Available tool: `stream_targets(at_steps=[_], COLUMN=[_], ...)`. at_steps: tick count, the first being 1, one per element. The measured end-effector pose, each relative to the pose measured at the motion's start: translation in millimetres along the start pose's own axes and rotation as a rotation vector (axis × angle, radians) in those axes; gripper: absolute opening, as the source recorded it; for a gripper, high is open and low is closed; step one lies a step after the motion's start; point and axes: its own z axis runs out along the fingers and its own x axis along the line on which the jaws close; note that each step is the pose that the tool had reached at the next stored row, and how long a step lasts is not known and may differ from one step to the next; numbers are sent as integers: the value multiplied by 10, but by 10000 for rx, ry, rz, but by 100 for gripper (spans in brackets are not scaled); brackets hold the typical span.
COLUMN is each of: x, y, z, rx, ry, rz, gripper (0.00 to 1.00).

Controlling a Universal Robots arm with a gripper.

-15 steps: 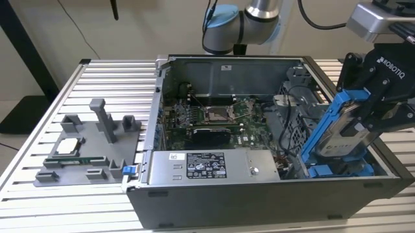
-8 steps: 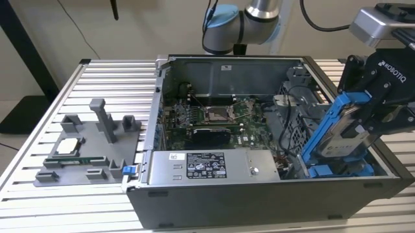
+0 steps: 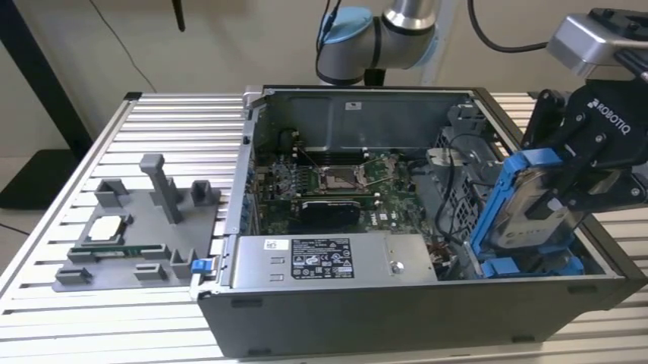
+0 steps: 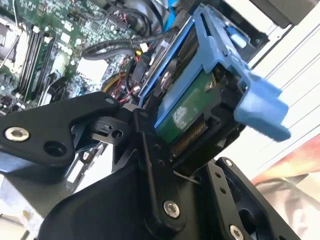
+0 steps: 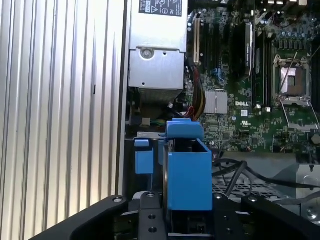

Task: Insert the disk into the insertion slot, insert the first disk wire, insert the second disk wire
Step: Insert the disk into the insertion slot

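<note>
One disk (image 3: 521,216) sits clamped in my claw (image 3: 557,201), the fingers closed tight on its connector end. It stands steeply tilted, with its long axis running from a top end that leans toward the exterior view's right down to the insertion slot (image 3: 552,265) in the open computer case (image 3: 405,322). I cannot tell whether its lower end touches the blue rails. Black cables (image 3: 457,163) hang just beside it on the exterior view's left, and the case's side wall is near the claw.
</note>
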Motion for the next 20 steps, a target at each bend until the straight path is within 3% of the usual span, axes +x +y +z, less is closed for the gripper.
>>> stream_targets(at_steps=[4,7,13,20], x=[1,3,6,7], y=[-29,-62,-90,-93], z=[-9,7,54,59], rx=[-445,-458,-459,-458], ry=[-25,-51,-274,-283], rz=[30,28,-3,-8], gripper=[0,0,0,0])
